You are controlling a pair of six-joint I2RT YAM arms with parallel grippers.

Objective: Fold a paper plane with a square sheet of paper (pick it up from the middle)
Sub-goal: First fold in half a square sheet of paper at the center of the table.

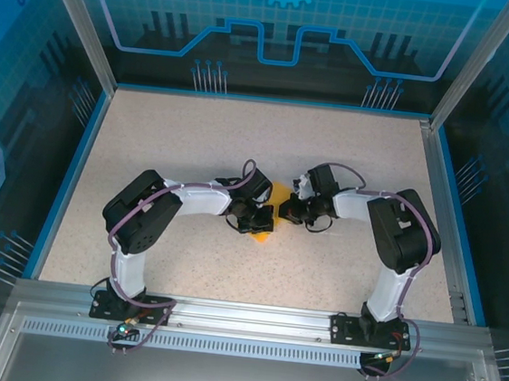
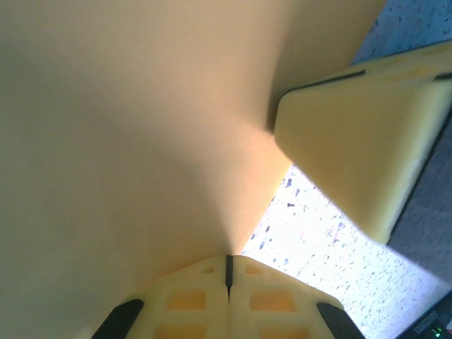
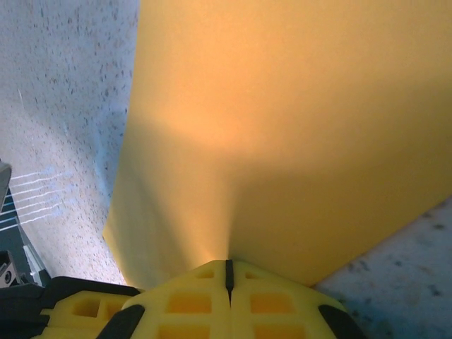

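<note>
top external: sheet [image 1: 279, 195] between left hand [image 1: 258, 222] and right hand [image 1: 291, 213], both clamped on it

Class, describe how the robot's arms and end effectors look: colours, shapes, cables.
Left arm and right arm match: black joints, white links, a purplish-grey cable alongside. Left end effector and right end effector: yellow fingers with square pockets, black side pieces.

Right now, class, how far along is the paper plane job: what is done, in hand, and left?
Done: the square sheet of paper has been grasped, with the left fingers and the right fingers both shut on it. In hand: the sheet bows softly away from each pinch. Left: seemingly all the folding, since no sharp crease or pointed nose shows yet.
</note>
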